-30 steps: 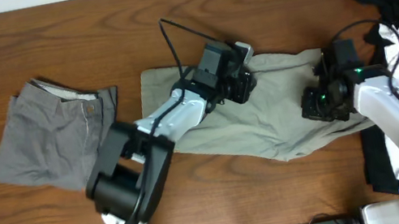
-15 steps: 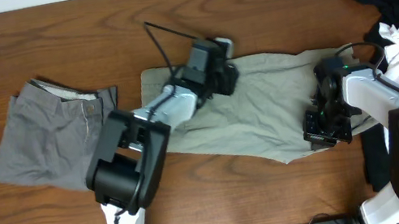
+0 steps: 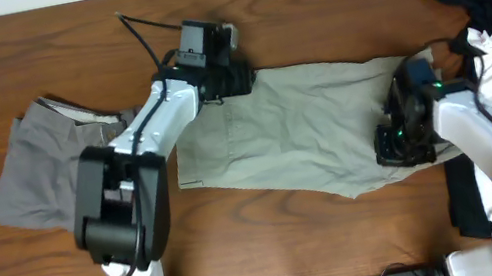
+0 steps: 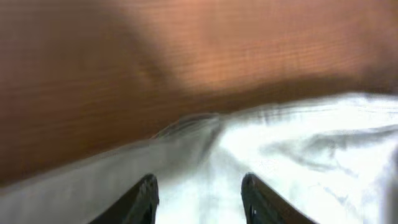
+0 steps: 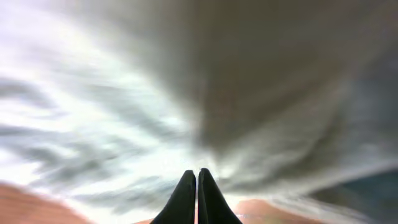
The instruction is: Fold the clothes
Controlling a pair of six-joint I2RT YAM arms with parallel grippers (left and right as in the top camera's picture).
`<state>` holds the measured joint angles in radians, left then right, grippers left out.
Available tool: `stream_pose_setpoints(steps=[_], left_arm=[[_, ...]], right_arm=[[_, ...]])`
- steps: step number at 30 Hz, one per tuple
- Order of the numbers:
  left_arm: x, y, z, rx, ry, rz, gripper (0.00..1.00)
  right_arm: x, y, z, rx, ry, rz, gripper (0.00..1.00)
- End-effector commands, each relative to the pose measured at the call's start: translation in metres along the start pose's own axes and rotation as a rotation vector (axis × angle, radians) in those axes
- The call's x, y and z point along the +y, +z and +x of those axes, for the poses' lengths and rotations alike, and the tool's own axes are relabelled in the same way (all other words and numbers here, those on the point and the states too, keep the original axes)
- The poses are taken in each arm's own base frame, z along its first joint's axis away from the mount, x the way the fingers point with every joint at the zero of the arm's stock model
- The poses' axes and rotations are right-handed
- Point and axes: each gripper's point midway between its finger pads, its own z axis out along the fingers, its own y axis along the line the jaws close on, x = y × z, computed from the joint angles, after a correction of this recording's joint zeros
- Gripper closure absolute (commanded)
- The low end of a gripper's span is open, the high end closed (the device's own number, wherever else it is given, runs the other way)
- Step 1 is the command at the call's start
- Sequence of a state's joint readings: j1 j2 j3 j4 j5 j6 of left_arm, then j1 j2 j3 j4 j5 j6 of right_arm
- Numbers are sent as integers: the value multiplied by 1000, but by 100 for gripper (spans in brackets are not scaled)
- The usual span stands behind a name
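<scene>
Khaki shorts (image 3: 306, 132) — soft matte cotton, lightly creased, a long flat panel — span between both tools. Left gripper (image 4: 199, 190): jaws apart over the cloth's edge. Right gripper (image 5: 197, 180): closed and empty, moving over the fabric, creases radiating from its tips. Since the earlier frame the left gripper has shifted leftward — the panel lies about as wide as before.

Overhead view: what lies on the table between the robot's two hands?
The khaki shorts, spread out, fill the whole stretch from the left hand to the right hand; the overhead view shows it.
</scene>
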<state>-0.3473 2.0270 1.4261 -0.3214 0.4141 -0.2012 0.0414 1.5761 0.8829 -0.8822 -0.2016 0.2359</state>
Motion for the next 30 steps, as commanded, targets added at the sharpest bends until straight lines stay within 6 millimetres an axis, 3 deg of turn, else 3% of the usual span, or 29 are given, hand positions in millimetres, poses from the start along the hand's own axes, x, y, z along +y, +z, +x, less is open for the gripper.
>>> stream_pose_setpoints(steps=[1,5,8,14,19,24,30], left_arm=[[-16,-36,0,18,35,14,54],[-18,-44,39,169,-6,-15,54],[-23,-40,71,271,-12,-26,54],[-44,-19,119,371,9,-21,54],[-57,-9,141,414,18,-20,55],[-58,-6,155,444,12,-27,55],[-45,-5,181,502,-38,-59,55]], right_arm=[[13,-37,-19,-189,-59,-41,97],[26,-64,-50,-378,-10,-104,98],[34,-67,-75,-459,15,-143,98],[74,-40,-122,-503,-73,-349,96],[95,-9,-145,-502,-119,-492,97],[94,23,-157,-479,-64,-523,96],[66,33,-202,-672,16,-396,96]])
